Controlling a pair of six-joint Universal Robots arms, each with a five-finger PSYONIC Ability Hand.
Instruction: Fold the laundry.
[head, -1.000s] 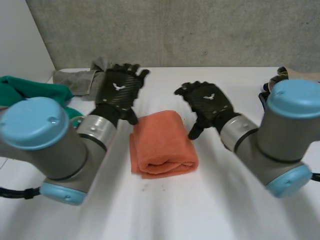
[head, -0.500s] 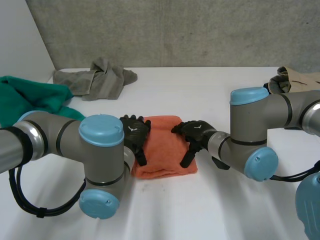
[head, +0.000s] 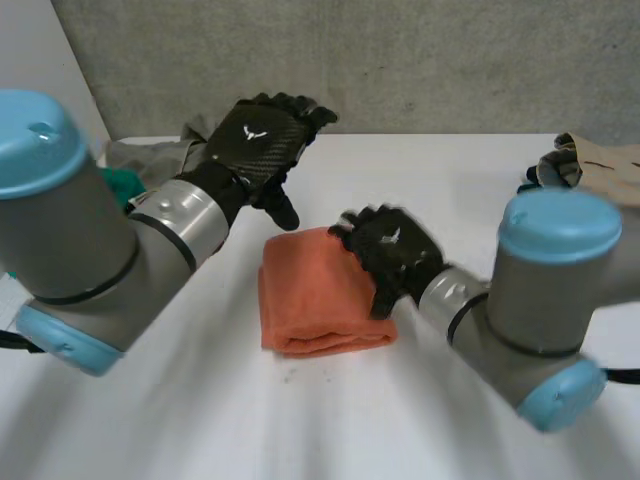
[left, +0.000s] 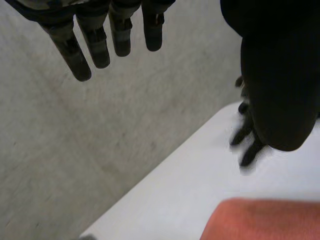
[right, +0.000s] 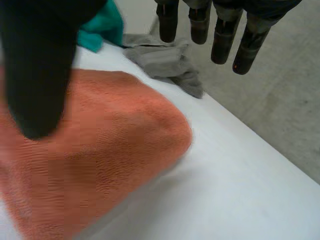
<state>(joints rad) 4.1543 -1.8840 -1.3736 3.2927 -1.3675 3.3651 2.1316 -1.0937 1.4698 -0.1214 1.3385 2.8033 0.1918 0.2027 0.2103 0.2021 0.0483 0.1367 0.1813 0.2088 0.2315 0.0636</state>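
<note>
A folded orange towel (head: 315, 295) lies in the middle of the white table (head: 300, 420). My left hand (head: 260, 140) is raised above the table, behind and to the left of the towel, open with straight fingers (left: 115, 35). My right hand (head: 390, 250) is over the towel's far right corner, open and holding nothing. In the right wrist view its fingers (right: 220, 30) reach past the towel (right: 100, 150) and its thumb (right: 35, 65) hangs above the cloth. The left wrist view has a corner of the towel (left: 265, 220) below the palm.
A crumpled grey cloth (head: 150, 155) lies at the far left, also seen beyond the right hand's fingertips as the grey cloth (right: 165, 60). A green cloth (right: 105, 25) sits beside it. A beige garment (head: 600, 165) lies at the right edge. A concrete wall (head: 400, 60) backs the table.
Half a second ago both hands rested on the towel. The left hand has since lifted up and away towards the wall. The right hand stays at the towel's right side.
</note>
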